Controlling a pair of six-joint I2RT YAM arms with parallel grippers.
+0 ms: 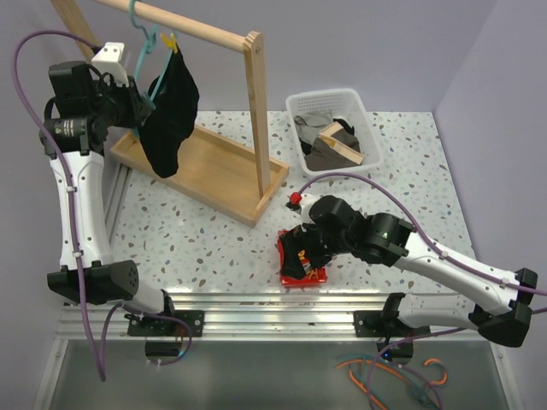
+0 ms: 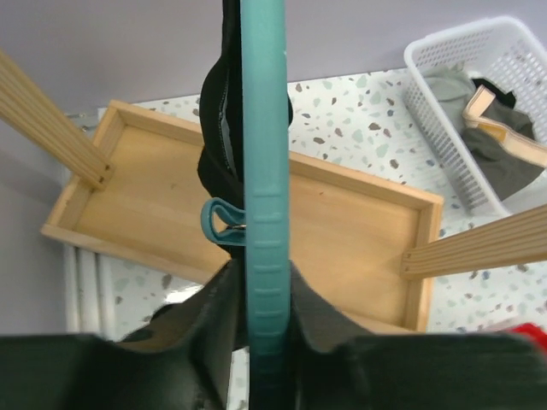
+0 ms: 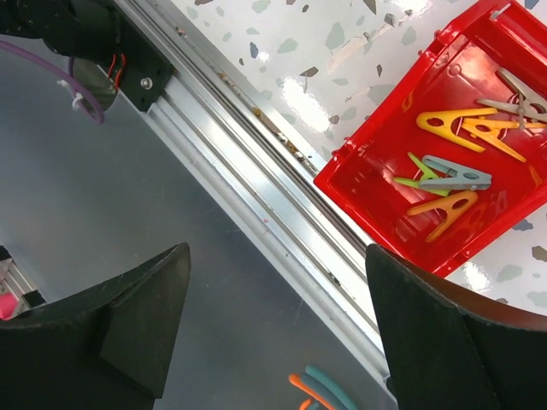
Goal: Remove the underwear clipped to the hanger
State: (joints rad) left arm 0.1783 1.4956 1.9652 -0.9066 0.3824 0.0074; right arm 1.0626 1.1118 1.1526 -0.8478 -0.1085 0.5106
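With the left tool (image 2: 261, 316) clamped on the hanger (image 2: 263, 171), the underwear (image 1: 171, 107) hangs long-axis down just beside it, far from the right tool (image 3: 278, 290), which is spread apart.

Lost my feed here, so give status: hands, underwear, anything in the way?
Left hand shut on the hanger; right hand open near red clip tray. Underwear hangs clipped, yellow clip on. Nothing blocking seen.

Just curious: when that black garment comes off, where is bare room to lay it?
Bare speckled tabletop: between the white plastic basket and the right arm, and in front of the light wooden rack base. Crowded around the red plastic clip tray.
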